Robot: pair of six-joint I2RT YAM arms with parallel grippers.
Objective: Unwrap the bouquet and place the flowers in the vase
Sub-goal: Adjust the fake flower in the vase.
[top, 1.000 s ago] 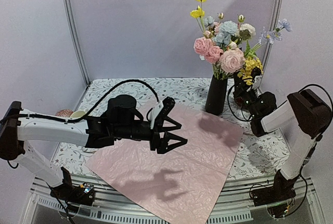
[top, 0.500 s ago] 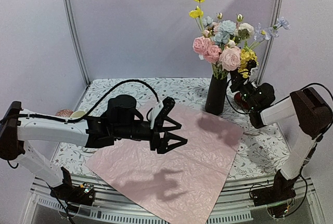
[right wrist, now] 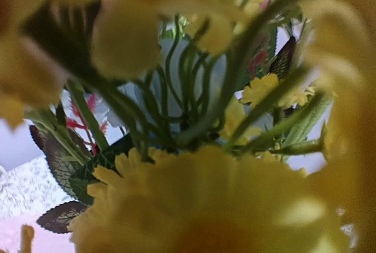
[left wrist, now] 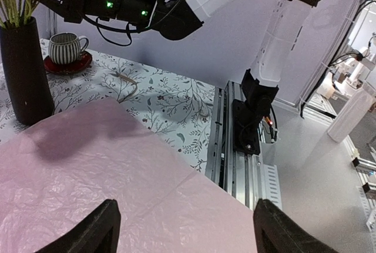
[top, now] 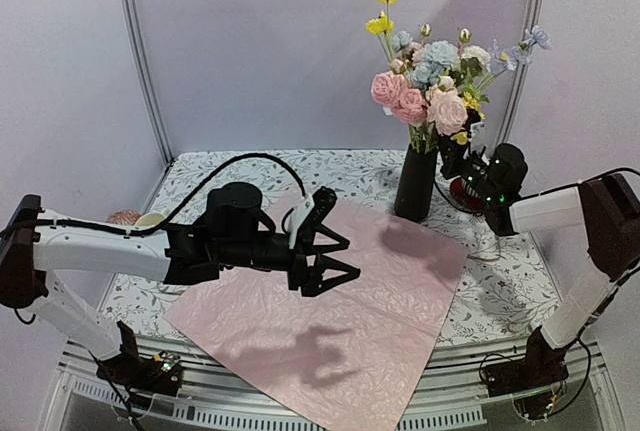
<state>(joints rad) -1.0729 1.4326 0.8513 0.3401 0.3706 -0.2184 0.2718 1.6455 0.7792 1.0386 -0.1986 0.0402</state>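
Still raised, right gripper (top: 452,156) sits closed against flowers (top: 428,91) standing in the vase (top: 415,183); left gripper (top: 349,259) gapes wide.

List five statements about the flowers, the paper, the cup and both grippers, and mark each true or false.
1. The flowers stand in the black vase. True.
2. The pink wrapping paper is wrapped round the stems. False: it lies spread flat on the table.
3. The left gripper is shut on the paper. False: it hovers open above it and holds nothing.
4. The ribbed cup sits on a red saucer. True.
5. The right gripper is low at the table's near edge. False: it is raised beside the vase, shut, right at the flowers.
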